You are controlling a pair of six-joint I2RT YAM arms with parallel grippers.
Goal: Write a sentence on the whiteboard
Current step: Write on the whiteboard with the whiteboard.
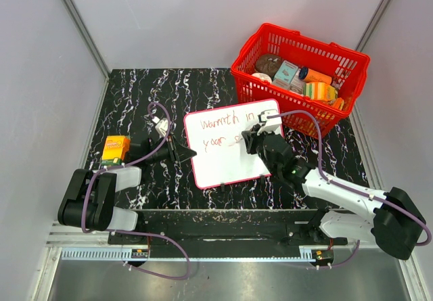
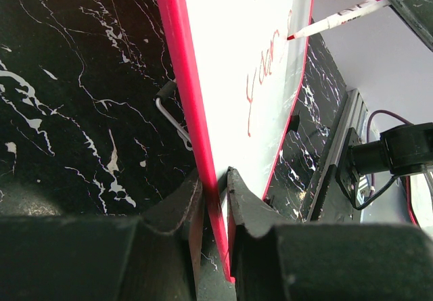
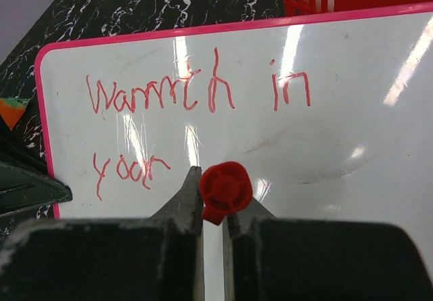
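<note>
**Board clamped at left edge, marker tip at second line**

Hidden/unclear: in the top view the right gripper (image 1: 252, 141) covers the end of line two of the sentence (image 1: 220, 126). In the right wrist view the marker (image 3: 225, 189) shows only as a red round end between the fingers, and it blocks the board (image 3: 352, 145) just right of "your". The top line reads "warmth in". An "s" follows "your" in the top view; whether anything follows it cannot be told. The left wrist view cuts the writing to a few strokes.

Containers: the red basket (image 1: 298, 47) sits at the far right of the table (image 1: 135, 98), just beside the board's far right corner. It holds a brown round item, a teal box and orange packs; the rest is too small to name. An orange box (image 1: 116, 149) lies apart at the left.

Orientation: the board lies mid-table, long axis left to right, turned slightly. The writing runs along that axis, upright from the robot's side. The marker (image 2: 338, 20) slants down, its tip at the board surface.

Tools: the left gripper (image 2: 215, 186) pinches the board's red left edge, jaws nearly closed on it. The right gripper (image 3: 213, 199) is closed tight around the marker
</note>
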